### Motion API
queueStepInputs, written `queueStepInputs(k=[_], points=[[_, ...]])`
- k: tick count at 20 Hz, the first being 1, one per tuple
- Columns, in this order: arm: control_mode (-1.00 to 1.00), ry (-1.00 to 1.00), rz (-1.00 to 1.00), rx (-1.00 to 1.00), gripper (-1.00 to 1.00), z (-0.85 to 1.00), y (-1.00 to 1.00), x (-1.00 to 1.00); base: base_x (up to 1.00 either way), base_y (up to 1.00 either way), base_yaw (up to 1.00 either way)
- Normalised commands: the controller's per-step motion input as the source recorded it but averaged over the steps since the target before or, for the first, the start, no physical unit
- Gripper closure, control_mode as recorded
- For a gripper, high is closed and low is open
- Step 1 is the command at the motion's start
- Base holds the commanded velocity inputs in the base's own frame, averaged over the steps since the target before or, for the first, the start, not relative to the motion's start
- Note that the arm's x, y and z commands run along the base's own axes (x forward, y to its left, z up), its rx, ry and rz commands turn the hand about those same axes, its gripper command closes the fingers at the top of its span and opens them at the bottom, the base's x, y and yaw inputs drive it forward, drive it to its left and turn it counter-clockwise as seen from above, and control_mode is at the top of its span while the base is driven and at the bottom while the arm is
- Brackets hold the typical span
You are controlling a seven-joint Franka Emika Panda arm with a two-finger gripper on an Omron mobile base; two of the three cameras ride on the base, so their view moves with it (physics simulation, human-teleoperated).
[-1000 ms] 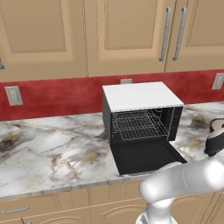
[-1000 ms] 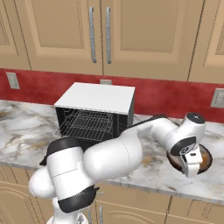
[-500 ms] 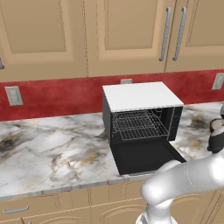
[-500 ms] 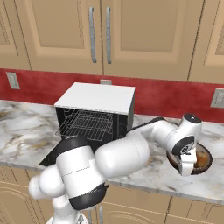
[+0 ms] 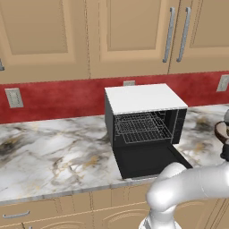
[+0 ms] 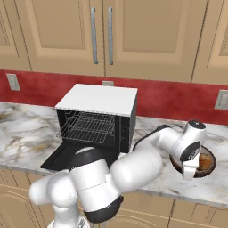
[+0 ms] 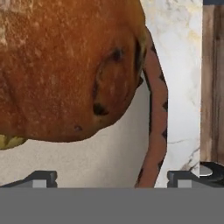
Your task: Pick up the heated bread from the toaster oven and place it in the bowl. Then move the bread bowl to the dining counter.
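Note:
The heated bread (image 7: 65, 65), a golden-brown roll, lies in the dark-brown bowl (image 6: 211, 167) on the marble counter to the right of the toaster oven (image 6: 100, 100). My gripper (image 7: 112, 179) hangs open right over the bowl's near edge. The bowl's rim (image 7: 157, 109) runs up between the fingertips (image 7: 41, 178), close to the right one, and the bread sits just beyond them. From the right base view the gripper (image 6: 187, 174) points down at the bowl beside the bread (image 6: 205, 160). The oven (image 5: 143, 98) has its door down and its rack bare. The dining counter is out of view.
The oven's black drop-down door (image 5: 150, 161) lies flat over the counter's front edge. Red backsplash with wall outlets (image 6: 221, 99) and wooden cabinets (image 5: 129, 36) stand behind. Bare marble counter (image 5: 53, 152) stretches left of the oven. My arm arches past the oven's right side.
The hand has sunk a little lower at the bowl's edge. The bread stays in the bowl and the jaws remain wide.

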Motion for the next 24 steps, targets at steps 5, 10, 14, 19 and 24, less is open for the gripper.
queueStepInputs(k=[5,10,14,19,24], points=[[-1.0,0.0,-0.06,0.0,-1.0,-0.19,0.0,0.13,0.0,0.0,0.0],[-1.0,0.0,-0.03,0.0,1.0,-0.23,0.0,0.03,0.0,0.0,0.0],[-1.0,0.0,-0.01,0.0,1.0,-0.11,0.0,0.0,0.0,0.0,0.0],[-1.0,0.0,0.0,0.0,1.0,0.0,0.0,0.0,0.0,0.0,0.0],[-1.0,-0.01,-0.01,0.0,1.0,0.0,0.02,0.0,0.0,0.0,0.0]])
